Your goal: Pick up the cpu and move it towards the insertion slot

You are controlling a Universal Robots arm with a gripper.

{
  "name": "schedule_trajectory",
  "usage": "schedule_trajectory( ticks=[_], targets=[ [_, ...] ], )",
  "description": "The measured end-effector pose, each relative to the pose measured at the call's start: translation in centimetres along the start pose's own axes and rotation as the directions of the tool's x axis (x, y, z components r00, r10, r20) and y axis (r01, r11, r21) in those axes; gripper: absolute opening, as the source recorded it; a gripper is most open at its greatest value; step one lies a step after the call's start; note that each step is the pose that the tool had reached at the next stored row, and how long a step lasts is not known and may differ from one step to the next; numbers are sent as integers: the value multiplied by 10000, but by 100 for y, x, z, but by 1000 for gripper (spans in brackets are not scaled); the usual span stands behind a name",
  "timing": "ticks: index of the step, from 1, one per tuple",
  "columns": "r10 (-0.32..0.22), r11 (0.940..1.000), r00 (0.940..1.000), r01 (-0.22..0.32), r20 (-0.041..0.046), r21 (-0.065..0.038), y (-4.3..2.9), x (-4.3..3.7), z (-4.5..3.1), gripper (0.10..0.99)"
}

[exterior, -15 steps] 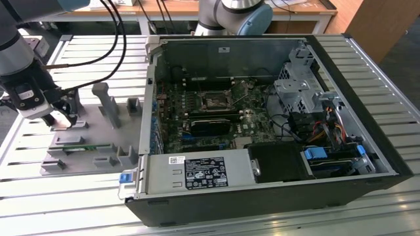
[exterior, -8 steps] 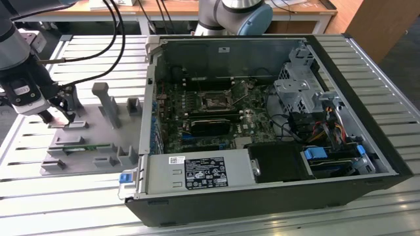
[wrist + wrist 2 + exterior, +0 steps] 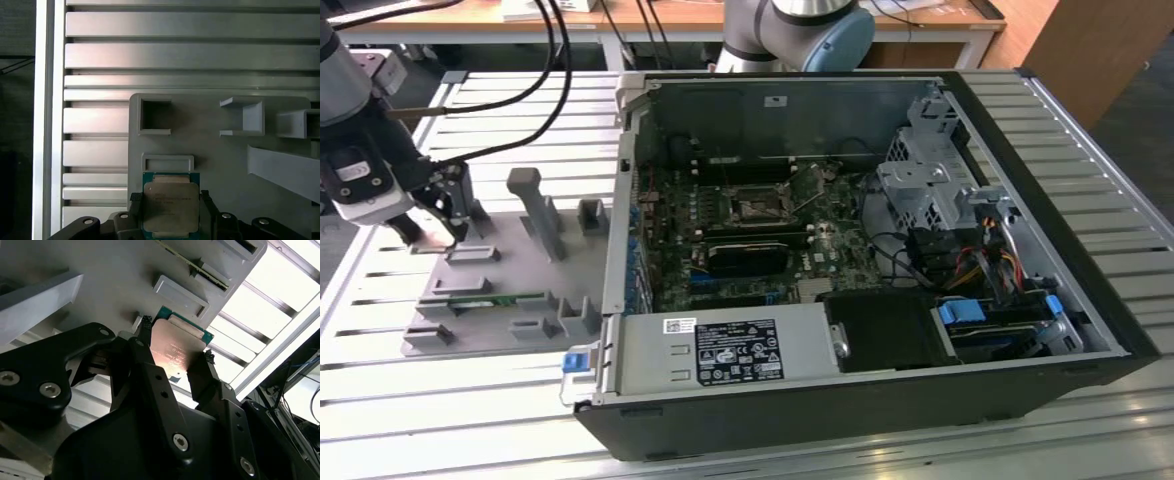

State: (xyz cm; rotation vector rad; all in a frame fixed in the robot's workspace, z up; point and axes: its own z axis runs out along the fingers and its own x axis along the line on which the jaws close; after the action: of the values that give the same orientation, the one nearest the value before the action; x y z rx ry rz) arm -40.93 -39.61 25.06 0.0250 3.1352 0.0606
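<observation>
The cpu point(image 3: 171, 204), a flat square chip with a silvery top and green rim, sits between my gripper's point(image 3: 170, 197) two black fingers, which are shut on its opposite edges. In the second wrist view the cpu point(image 3: 175, 347) is held by the gripper point(image 3: 176, 340) just over the grey holder plate point(image 3: 100, 280), beside a shallow rectangular pocket point(image 3: 180, 296). In the exterior view the gripper point(image 3: 438, 228) hangs over the far left corner of the grey holder plate point(image 3: 494, 275). The insertion slot point(image 3: 758, 208), a dark square socket with a metal frame, lies on the motherboard inside the open computer case, well to the exterior view's right of the gripper.
The open black computer case point(image 3: 854, 400) has tall walls around the motherboard. Grey upright posts point(image 3: 540, 215) stand on the holder plate, and a green memory stick point(image 3: 487, 300) lies in it. Black cables point(image 3: 520, 90) trail from the arm. Everything rests on a slatted metal table point(image 3: 1067, 130).
</observation>
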Motion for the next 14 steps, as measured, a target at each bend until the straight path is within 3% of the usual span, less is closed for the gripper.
schedule_trajectory(
  ticks=[14],
  targets=[
    [0,10000,10000,0,0,0,9,-1,-240,537]
  ],
)
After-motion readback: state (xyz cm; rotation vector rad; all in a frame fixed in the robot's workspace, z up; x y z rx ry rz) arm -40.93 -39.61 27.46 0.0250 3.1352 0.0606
